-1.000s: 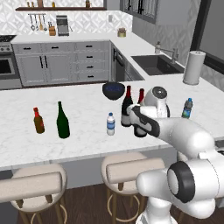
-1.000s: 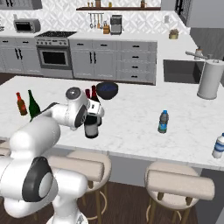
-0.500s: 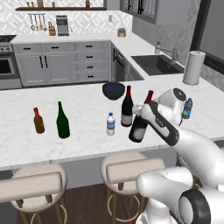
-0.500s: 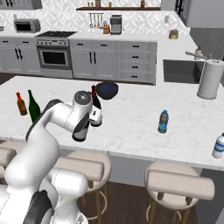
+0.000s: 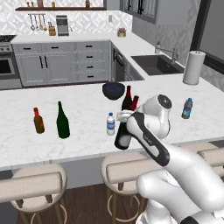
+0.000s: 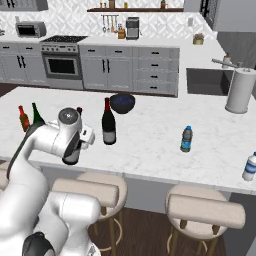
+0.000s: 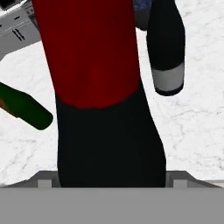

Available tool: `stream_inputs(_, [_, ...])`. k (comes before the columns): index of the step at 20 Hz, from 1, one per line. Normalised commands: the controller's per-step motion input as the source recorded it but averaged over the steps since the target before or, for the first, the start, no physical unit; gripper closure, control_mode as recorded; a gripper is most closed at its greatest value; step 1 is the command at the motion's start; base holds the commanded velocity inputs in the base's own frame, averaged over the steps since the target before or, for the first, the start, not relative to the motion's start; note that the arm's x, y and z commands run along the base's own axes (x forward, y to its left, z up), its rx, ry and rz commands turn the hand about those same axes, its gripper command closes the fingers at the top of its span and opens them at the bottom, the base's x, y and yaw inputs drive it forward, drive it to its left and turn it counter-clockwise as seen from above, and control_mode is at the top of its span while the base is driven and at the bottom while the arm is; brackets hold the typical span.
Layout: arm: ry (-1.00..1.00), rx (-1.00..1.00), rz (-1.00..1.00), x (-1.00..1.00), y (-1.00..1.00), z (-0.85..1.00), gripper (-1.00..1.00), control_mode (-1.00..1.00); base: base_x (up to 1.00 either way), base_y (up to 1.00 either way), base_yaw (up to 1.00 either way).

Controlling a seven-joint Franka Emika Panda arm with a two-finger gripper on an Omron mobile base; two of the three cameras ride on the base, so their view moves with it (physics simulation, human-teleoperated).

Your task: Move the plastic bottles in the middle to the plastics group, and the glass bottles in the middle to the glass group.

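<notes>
Wine bottle [image 5: 124,136], red-topped: gripped by end effector [image 5: 127,117] at upper body, near table [image 5: 83,131] edge; second wine bottle [image 6: 108,125] stands behind.

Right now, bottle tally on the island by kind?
Wine bottles, red foil tops: 2
Clear water bottles, blue caps: 2
Dark-tinted plastic bottle, blue cap: 1
Amber bottle: 1
Green bottle: 1
Total: 7

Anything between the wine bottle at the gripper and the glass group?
The small water bottle stands just left of the near wine bottle, close to the line toward the green bottle and amber bottle. Nothing else visible between.
</notes>
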Motion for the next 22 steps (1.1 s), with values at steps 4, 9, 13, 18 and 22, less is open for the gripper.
stream_inputs(4, [0.0,0.0,0.0,-0.01,0.95,0.0,1.0,-1.0,0.0,0.0,0.0])
stream_inputs(9, [0.0,0.0,0.0,0.0,0.94,0.0,1.0,-1.0,0.0,0.0,0.0])
stream_inputs(13, [0.0,-0.07,0.05,0.09,0.86,0.02,1.0,-1.0,0.0,0.0,0.0])
stream_inputs(18, [-0.06,-0.05,0.01,0.2,0.8,0.04,1.0,-1.0,0.0,0.0,0.0])
stream_inputs(22, [-0.11,-0.03,0.0,0.3,0.83,0.0,1.0,-1.0,0.0,0.0,0.0])
